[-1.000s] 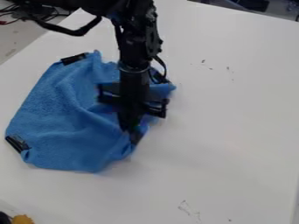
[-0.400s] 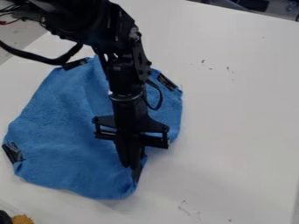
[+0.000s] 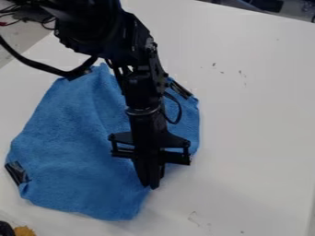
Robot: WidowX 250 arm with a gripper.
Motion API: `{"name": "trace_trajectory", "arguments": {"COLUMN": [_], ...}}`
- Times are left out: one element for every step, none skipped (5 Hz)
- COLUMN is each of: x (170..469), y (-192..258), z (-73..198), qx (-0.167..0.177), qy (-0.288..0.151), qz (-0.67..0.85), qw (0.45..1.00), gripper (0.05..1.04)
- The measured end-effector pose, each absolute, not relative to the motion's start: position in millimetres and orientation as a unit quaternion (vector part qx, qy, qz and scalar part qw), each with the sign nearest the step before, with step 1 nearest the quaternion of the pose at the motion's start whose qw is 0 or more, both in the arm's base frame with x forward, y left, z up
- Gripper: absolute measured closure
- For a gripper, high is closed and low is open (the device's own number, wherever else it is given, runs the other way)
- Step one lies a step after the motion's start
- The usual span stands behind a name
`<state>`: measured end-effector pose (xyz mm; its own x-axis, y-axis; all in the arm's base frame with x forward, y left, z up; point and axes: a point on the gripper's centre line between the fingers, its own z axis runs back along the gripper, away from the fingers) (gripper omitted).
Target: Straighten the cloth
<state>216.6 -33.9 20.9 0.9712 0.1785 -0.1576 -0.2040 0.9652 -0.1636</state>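
The black gripper [image 3: 151, 183] hangs down over the lower right edge of the blue cloth [image 3: 77, 143]. Its fingers are close together at the cloth's edge, shut on it. The cloth lies on the white table with a rounded, uneven outline and some soft folds. Black patches mark its left corner [image 3: 16, 172] and its upper right corner [image 3: 181, 89]. Part of the cloth's middle and right side is hidden under the arm, which crosses it from the upper left.
The white table [image 3: 252, 129] extends to the right of the cloth, with small dark marks on its surface. Cables [image 3: 9, 20] lie at the upper left. A yellow-brown object [image 3: 24, 231] and a dark one are at the bottom left edge.
The gripper has moved down the view, then slightly right. The cloth's lower edge has moved down with it, spreading the cloth wider, and its right side has shifted to the right.
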Motion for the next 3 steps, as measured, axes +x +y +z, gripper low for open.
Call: {"name": "trace_trajectory", "arguments": {"x": [213,212,212], "y": [-27,-18,-8], "z": [20,22,28], "qx": [-0.066,-0.047,-0.036], "qy": [0.076,0.058,0.053], "qz": [0.105,0.113,0.116], "qw": [0.989,0.991,0.991], "gripper": [0.86,0.597,0.286]}}
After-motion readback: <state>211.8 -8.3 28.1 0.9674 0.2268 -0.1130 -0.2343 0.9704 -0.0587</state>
